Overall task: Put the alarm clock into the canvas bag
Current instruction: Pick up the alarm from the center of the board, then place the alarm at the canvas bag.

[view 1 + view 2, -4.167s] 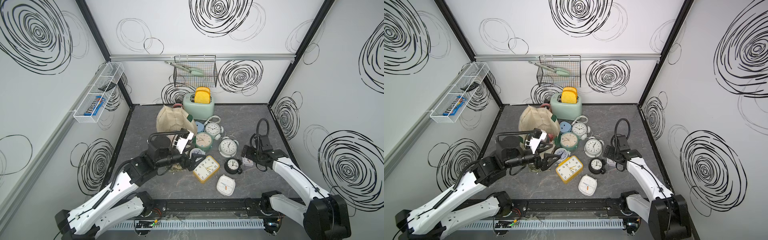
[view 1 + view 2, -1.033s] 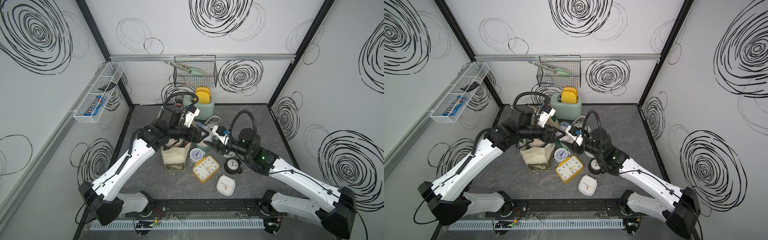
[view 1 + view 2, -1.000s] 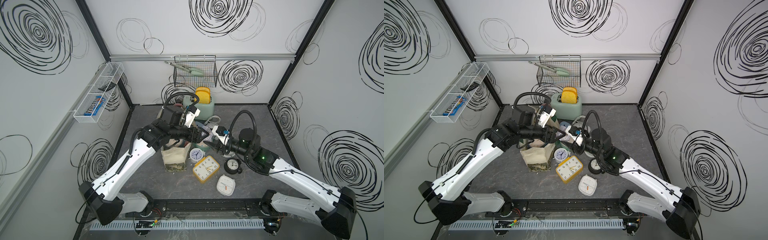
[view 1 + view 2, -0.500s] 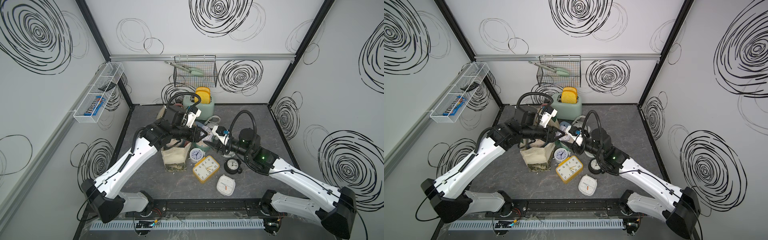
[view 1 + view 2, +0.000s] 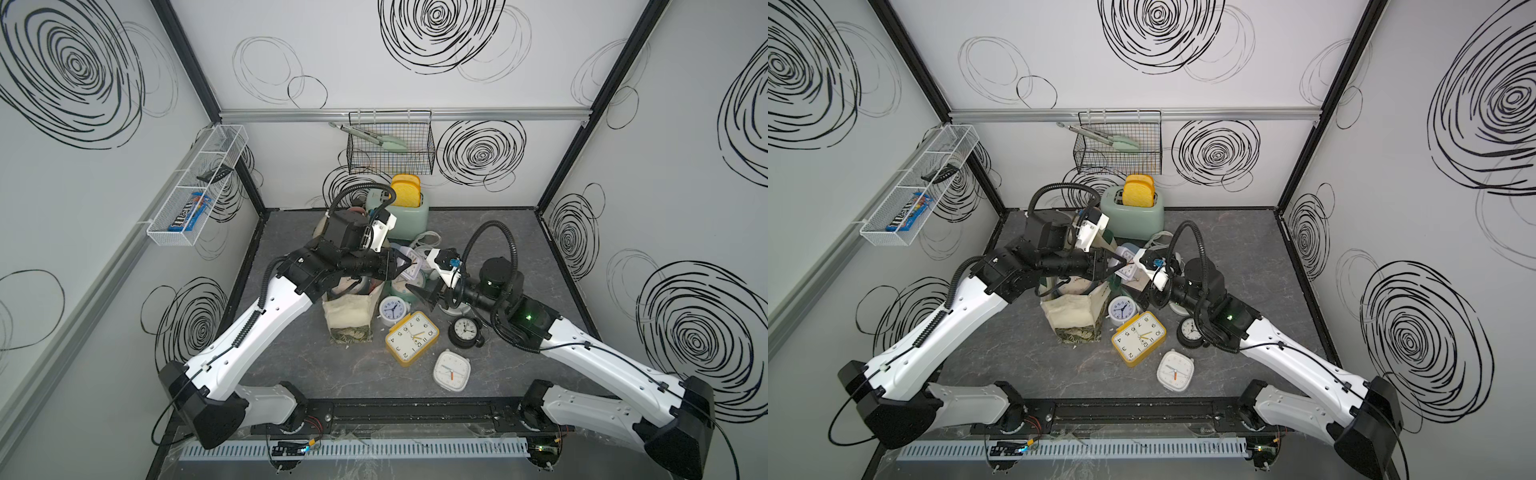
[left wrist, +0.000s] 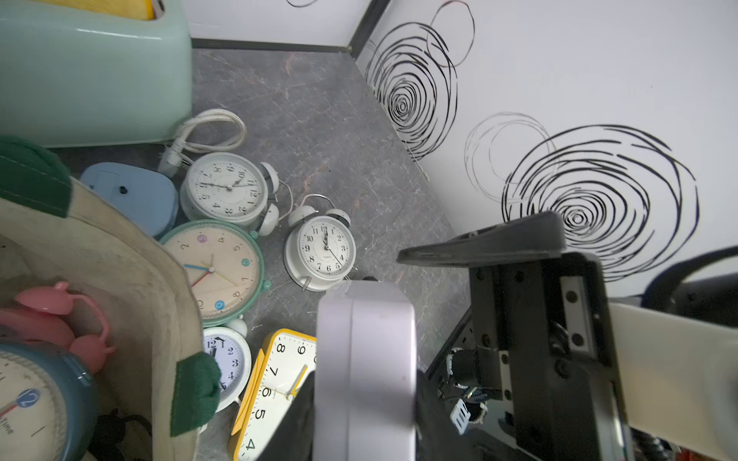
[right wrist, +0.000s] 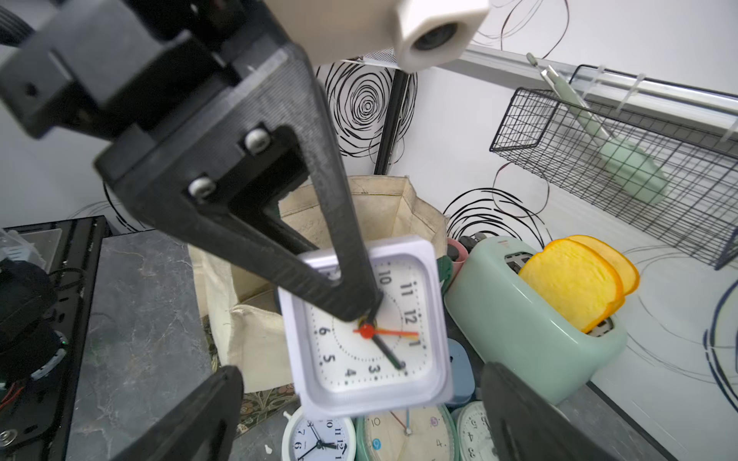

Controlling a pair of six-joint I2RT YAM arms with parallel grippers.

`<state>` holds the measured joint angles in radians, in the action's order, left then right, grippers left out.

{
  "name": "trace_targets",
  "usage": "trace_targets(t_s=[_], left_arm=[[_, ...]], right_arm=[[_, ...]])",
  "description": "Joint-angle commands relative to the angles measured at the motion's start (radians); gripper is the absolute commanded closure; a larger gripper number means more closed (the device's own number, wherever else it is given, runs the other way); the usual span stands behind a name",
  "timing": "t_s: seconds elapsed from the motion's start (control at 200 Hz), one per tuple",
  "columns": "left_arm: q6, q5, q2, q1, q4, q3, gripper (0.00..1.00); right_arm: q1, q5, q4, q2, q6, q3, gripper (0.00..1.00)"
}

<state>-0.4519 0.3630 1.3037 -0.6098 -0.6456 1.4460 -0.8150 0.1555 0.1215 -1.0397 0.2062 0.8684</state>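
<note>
Top views first. Dead centre of both frames, the left end effector [image 5: 405, 265] is clamped on the square white alarm clock [image 5: 412, 269]. It holds the clock in the air, just right of the canvas bag [image 5: 348, 316], which stands open on the desk [image 5: 299, 365]. Lower right of the clock, the right end effector [image 5: 423, 297] gapes wide and touches nothing.

Over to the left wrist view, where the alarm clock [image 6: 363, 371] shows edge-on, pinched front and back between the dark fingers [image 6: 289, 423]. The bag's cream wall [image 6: 131, 255] is right beside it. A pink clock [image 6: 48, 315] and a blue clock [image 6: 36, 403] already sit inside.

Now the right wrist view. One left finger [image 7: 319, 255] lies across the dial, and its partner is hidden behind the case. The right arm's fingers [image 7: 187, 419] stand apart on either side, clear of the clock. Behind it the bag's mouth [image 7: 379, 191] opens, next to the toaster [image 7: 531, 319].

That clock looks like light, stiff plastic, and it is smooth, so it could slide in a pinch. The clear dial cover probably scratches easily. Flat front and back is a sound hold, and the opposite side edges would serve too. The bag is soft and its mouth may sag.
</note>
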Motion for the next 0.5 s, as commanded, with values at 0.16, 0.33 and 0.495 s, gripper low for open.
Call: trace_targets(t_s=[0.16,0.33,0.495], left_arm=[[-0.068,-0.279,-0.092,0.112,0.018,-0.021,0.71],[-0.046,-0.229,-0.142,0.280,0.000,-0.142,0.71],[0.018,-0.208,-0.105,0.311,-0.029,-0.197,0.70]], right_arm=[[-0.009,-0.191,0.015,0.072,-0.169,-0.005,0.03],[0.001,-0.249,-0.094,0.153,-0.297,-0.036,0.03],[0.012,-0.233,-0.212,0.239,-0.357,-0.065,0.03]])
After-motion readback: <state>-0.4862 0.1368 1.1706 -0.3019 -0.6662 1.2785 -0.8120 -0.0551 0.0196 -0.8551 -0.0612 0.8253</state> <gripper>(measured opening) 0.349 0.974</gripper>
